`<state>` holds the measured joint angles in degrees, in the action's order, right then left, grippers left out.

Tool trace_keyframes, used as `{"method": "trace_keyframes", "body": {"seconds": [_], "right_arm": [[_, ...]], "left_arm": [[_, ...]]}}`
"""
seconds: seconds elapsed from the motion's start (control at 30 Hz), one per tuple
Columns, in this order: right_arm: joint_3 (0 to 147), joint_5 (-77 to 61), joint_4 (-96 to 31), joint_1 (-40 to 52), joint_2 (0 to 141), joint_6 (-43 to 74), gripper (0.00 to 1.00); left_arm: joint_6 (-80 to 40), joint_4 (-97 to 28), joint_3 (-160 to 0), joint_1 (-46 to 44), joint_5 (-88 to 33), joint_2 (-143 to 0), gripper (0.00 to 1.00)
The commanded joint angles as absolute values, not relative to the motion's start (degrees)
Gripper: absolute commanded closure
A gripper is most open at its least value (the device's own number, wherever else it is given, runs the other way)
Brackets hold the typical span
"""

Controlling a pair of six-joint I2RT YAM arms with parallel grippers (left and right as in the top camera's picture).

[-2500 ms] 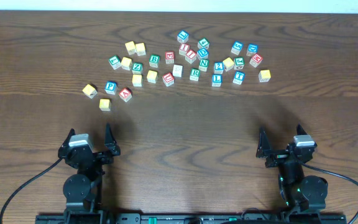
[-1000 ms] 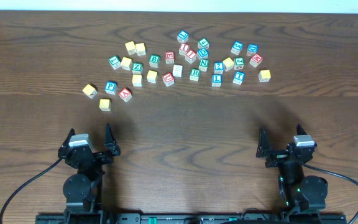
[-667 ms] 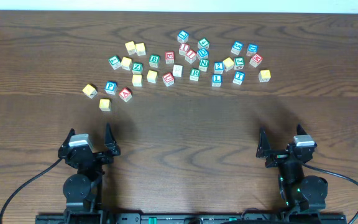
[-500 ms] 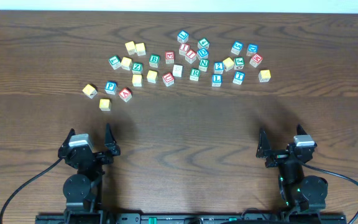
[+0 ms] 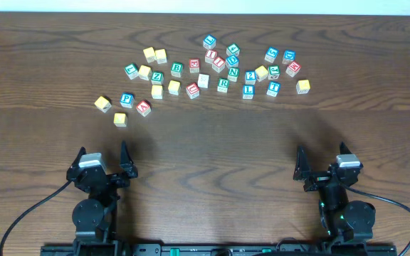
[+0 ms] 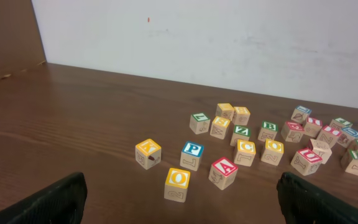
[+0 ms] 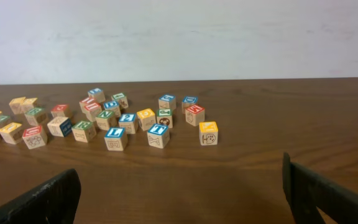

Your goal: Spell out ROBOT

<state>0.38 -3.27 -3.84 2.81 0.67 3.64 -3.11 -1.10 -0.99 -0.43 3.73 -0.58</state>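
**Fig.** Task progress: nil. No row is laid on the dark wood-grain surface. All five cubes needed lie loose in the scatter toward 12 o'clock, mixed w/ other lettered cubes.

- **R:** the green-framed wooden R cube sits near the scatter's centre.
- **B:** the green-framed wooden B cube lies at 10 o'clock from the R.
- **T:** the blue-framed wooden T cube lies at 3 o'clock from the R, well apart.
- **O (1):** the first yellow-topped wooden cube, reading O in the left wrist view, is the outlier at the scatter's 7 o'clock edge.
- **O (2):** the second yellow-topped wooden cube lies at 2 o'clock from the first, just beside a green-framed Z cube.

The left claw and right claw rest at 7 and 5 o'clock of the surface. Their fingers are wide apart, holding nothing, well clear of every cube.

Left to do: all five picks and placements. The bare band betw. claws and scatter looks, by judgement, ample for the word.

Room: a plain white wall stands behind the 12 o'clock edge. A brown panel shows at 10 o'clock in the left wrist view.
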Motion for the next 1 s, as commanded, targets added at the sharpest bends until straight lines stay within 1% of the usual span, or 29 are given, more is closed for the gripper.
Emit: {"method": "trace_keyframes", "body": {"seconds": [0.0, 0.7, 0.9, 0.97], "right_arm": [[0.3, -3.8, -4.1, 3.1, 0.5, 3.3, 0.01], [0.3, -2.8, -3.0, 3.1, 0.6, 3.1, 0.01], [0.3, -8.6, -2.2, 3.1, 0.6, 3.1, 0.01], [0.4, -8.6, -1.8, 3.1, 0.6, 3.1, 0.01]], "left_arm": [[-2.6, -3.8, -0.2, -0.2, 4.5, -0.3, 0.03], [-2.6, -3.8, -0.2, -0.2, 4.5, -0.3, 0.03], [-1.9, -3.8, -0.9, -0.2, 4.6, -0.5, 0.03], [-1.9, -3.8, -2.5, -0.2, 4.5, -1.6, 0.03]]}}
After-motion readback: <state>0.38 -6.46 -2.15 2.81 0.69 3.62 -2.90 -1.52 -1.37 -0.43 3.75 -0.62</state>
